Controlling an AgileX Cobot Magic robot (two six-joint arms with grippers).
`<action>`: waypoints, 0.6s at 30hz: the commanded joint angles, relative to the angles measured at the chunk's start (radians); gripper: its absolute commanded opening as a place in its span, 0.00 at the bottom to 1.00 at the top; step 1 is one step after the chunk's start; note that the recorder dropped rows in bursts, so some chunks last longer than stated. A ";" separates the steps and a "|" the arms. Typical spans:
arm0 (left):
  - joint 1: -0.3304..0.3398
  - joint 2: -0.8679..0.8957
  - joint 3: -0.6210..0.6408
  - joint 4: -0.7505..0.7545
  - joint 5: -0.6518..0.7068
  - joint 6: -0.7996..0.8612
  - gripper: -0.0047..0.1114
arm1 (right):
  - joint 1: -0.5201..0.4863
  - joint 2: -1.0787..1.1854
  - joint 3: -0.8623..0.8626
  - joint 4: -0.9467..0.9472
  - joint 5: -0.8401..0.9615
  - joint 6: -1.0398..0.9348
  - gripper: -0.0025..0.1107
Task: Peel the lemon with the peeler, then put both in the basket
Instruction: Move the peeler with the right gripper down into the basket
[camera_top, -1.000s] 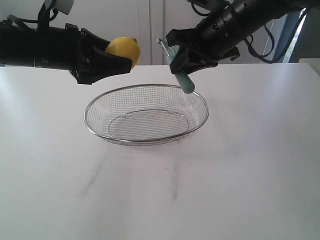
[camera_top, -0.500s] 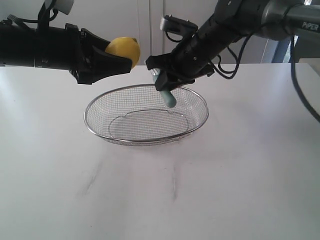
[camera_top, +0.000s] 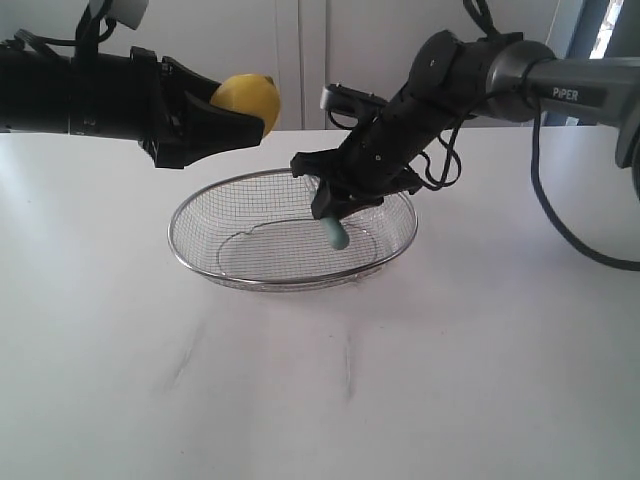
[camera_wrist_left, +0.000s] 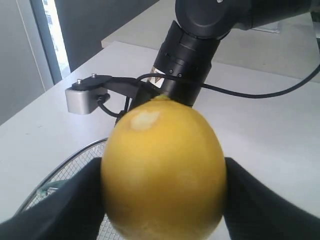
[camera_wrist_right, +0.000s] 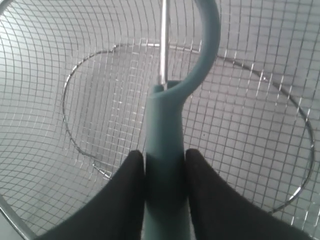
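Observation:
My left gripper (camera_top: 240, 120) is shut on the yellow lemon (camera_top: 247, 98), holding it in the air above the far left rim of the wire mesh basket (camera_top: 190, 215). In the left wrist view the lemon (camera_wrist_left: 162, 167) fills the space between the black fingers (camera_wrist_left: 60, 210) and shows a pale patch near its nub. My right gripper (camera_top: 335, 200) is shut on the pale teal peeler (camera_top: 334, 234), whose handle points down into the basket. In the right wrist view the peeler (camera_wrist_right: 167, 130) sits clamped between both fingers (camera_wrist_right: 125, 190), its loop head and metal blade over the basket mesh (camera_wrist_right: 250, 125).
The basket stands on a white table (camera_top: 320, 380), near its far middle. Faint dark scuffs (camera_top: 185, 360) mark the table in front of the basket. Cables (camera_top: 560, 220) trail from the right arm over the table's right side.
The right arm has swung left and down, carrying the peeler from above the basket's far right rim into the basket. The left arm and lemon have not moved.

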 joint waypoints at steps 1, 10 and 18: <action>0.002 -0.006 -0.001 -0.029 0.018 -0.002 0.04 | 0.002 0.000 -0.007 -0.002 0.047 0.016 0.02; 0.002 -0.006 -0.001 -0.029 0.018 -0.002 0.04 | 0.002 0.000 -0.007 -0.018 0.082 0.063 0.02; 0.002 -0.006 -0.001 -0.029 0.018 -0.002 0.04 | 0.002 0.000 -0.005 -0.123 0.091 0.059 0.02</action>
